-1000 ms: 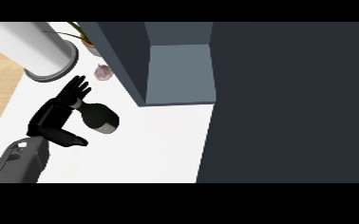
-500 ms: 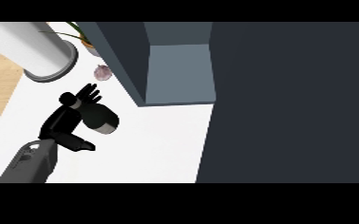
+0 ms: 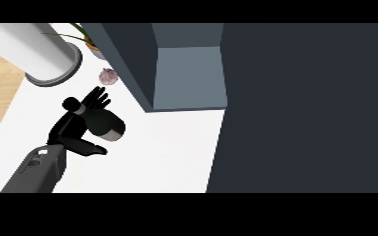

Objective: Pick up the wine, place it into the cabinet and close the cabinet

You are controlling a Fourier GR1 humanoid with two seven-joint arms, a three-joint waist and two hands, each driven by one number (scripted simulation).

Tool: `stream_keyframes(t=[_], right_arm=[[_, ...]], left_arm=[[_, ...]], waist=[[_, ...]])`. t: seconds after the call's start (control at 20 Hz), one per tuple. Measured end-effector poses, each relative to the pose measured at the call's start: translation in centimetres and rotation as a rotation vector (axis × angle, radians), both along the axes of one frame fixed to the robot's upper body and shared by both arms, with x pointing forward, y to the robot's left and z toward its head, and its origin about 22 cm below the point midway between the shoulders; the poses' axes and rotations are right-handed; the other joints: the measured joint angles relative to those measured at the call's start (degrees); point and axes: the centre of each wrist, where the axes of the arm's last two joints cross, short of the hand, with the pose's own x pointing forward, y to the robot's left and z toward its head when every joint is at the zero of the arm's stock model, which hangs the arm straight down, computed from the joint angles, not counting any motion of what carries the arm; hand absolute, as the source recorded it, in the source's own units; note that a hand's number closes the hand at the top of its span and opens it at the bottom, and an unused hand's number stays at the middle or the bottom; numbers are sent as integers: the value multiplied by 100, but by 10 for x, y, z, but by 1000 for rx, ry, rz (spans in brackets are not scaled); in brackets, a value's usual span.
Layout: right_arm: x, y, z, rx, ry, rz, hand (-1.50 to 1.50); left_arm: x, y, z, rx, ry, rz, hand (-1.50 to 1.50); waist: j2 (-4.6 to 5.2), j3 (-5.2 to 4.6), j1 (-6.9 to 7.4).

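The wine (image 3: 108,125) shows from above as a dark bottle with a grey band, standing on the white counter (image 3: 162,155). My left hand (image 3: 74,125) is against its left side. The fingers (image 3: 93,100) are straight and point away from me past the bottle's far edge, and the thumb (image 3: 86,149) reaches out on its near side. The hand is open, not curled round the bottle. The dark cabinet (image 3: 295,110) fills the right, and its open grey-blue compartment (image 3: 189,77) lies right of and beyond the bottle. My right hand is out of view.
A large white cylinder (image 3: 40,55) lies at the far left. A small pinkish bulb (image 3: 108,76) sits by the cabinet's left wall, with a potted plant (image 3: 85,37) behind it. A wooden strip (image 3: 6,95) borders the counter's left edge.
My left hand has shifted right and nearer to me until it is against the bottle, its fingers now beside the bottle's far edge. The wine has stayed in place.
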Motion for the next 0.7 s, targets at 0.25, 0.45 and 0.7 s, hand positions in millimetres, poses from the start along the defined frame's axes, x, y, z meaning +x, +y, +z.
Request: stream_keyframes(t=[0.25,0.45,0.7], right_arm=[[-1,1,-1,-3,-3,9,-150],[-1,-1,-2,-8,-7,-4,-150],[-3,-2,-4,-3,7,-11,-150]], left_arm=[[3,-9,-4,-40,-4,11,150],[4,-12,-4,-32,-52,26,150],[0,-20,-8,-22,-141,98,150]], waist=[[5,1,-13],[-6,8,-20],[-46,32,43]])
